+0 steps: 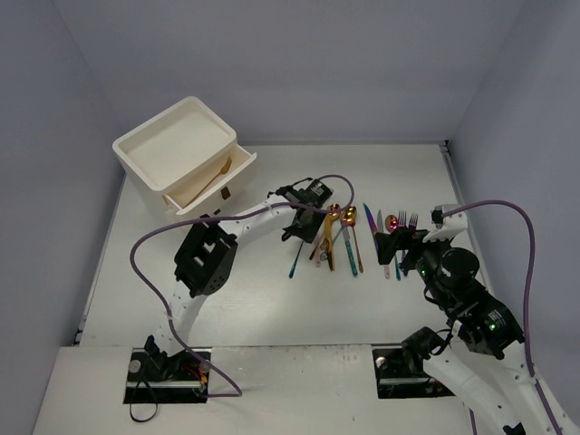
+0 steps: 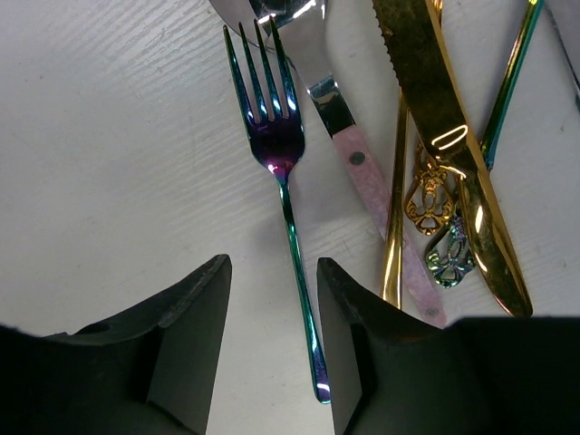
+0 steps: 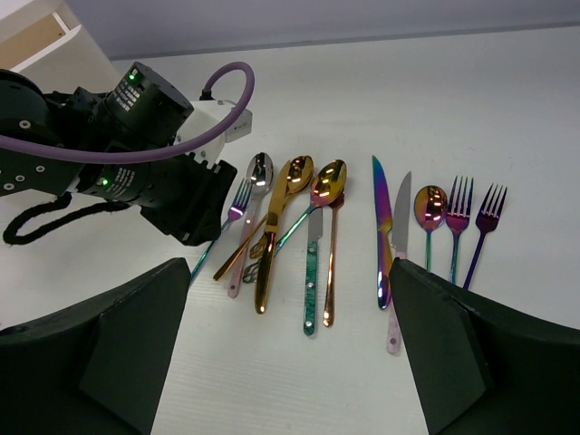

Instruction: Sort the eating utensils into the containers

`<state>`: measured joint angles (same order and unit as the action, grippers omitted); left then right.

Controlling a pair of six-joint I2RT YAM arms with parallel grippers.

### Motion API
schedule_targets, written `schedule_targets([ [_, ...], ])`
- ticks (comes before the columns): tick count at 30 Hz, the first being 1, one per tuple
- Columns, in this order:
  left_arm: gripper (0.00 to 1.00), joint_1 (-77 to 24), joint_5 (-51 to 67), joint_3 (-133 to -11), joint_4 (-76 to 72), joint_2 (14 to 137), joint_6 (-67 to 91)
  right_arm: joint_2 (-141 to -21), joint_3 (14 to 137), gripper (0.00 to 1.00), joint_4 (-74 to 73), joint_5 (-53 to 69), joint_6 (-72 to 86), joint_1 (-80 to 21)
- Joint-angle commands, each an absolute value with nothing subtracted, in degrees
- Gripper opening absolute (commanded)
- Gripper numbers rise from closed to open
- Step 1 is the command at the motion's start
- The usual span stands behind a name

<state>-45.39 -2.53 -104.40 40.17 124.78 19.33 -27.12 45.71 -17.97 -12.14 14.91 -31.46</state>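
The utensils (image 1: pixel 340 237) lie in a row mid-table. In the left wrist view a teal-blue and purple fork (image 2: pixel 281 154) lies flat, its handle running down between my left gripper's open fingers (image 2: pixel 195 317). The left gripper (image 2: pixel 272 313) straddles the handle close to the table, not closed on it; it also shows from above (image 1: pixel 304 222). A gold knife (image 2: pixel 453 154) and a pink-handled spoon (image 2: pixel 372 181) lie just right of the fork. My right gripper (image 3: pixel 285 335) is wide open and empty, above the near side of the row (image 3: pixel 317 236). The white cabinet (image 1: pixel 172 145) stands at back left, a drawer (image 1: pixel 210 179) pulled out.
A gold utensil (image 1: pixel 220 172) lies in the open drawer. A purple knife (image 3: pixel 381 227), a rainbow spoon (image 3: pixel 430 208) and two purple forks (image 3: pixel 471 217) lie at the right of the row. The left arm's purple cable (image 1: pixel 149 245) loops over the table's left side.
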Motion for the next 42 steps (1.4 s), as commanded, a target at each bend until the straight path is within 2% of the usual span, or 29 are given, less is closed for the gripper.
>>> schedule_targets([
  [1, 0.39, -44.6, -0.4, -105.3, 37.6, 124.5, 21.0, -27.1, 47.5, 0.89, -15.8, -11.9, 14.7, -31.3],
  [5, 0.38, -44.0, 0.0, -106.2, 37.5, 126.2, 20.8, -26.8, 47.6, 0.89, -15.8, -12.1, 14.8, -31.4],
  [10, 0.31, -43.8, 0.0, -106.4, 37.6, 127.8, 20.5, -26.8, 47.5, 0.90, -15.9, -12.1, 14.9, -31.4],
  [14, 0.18, -43.8, 0.0, -105.9, 37.6, 128.6, 21.1, -26.7, 47.6, 0.90, -16.0, -12.3, 15.1, -31.3],
  [16, 0.06, -43.8, 0.0, -105.5, 37.7, 128.8, 21.2, -26.6, 47.8, 0.90, -16.1, -12.3, 15.1, -31.3],
  [18, 0.00, -43.7, 0.0, -104.4, 37.8, 128.8, 21.3, -26.5, 48.1, 0.90, -16.2, -12.3, 15.0, -31.3],
  [23, 0.00, -42.8, 1.4, -101.5, 37.9, 126.6, 21.0, -26.4, 48.1, 0.91, -16.3, -12.5, 15.0, -31.3],
  [28, 0.00, -41.8, -1.6, -101.4, 41.2, 116.4, 16.2, -26.4, 47.9, 0.91, -16.3, -12.6, 15.0, -31.3],
  [36, 0.00, -41.2, -11.7, -116.6, 52.7, 101.1, -2.0, -26.4, 48.3, 0.91, -16.3, -12.0, 15.0, -31.3],
  [42, 0.00, -36.3, -18.7, -122.9, 53.7, 99.2, -17.1, -26.5, 48.2, 0.91, -16.3, -11.8, 15.2, -31.3],
])
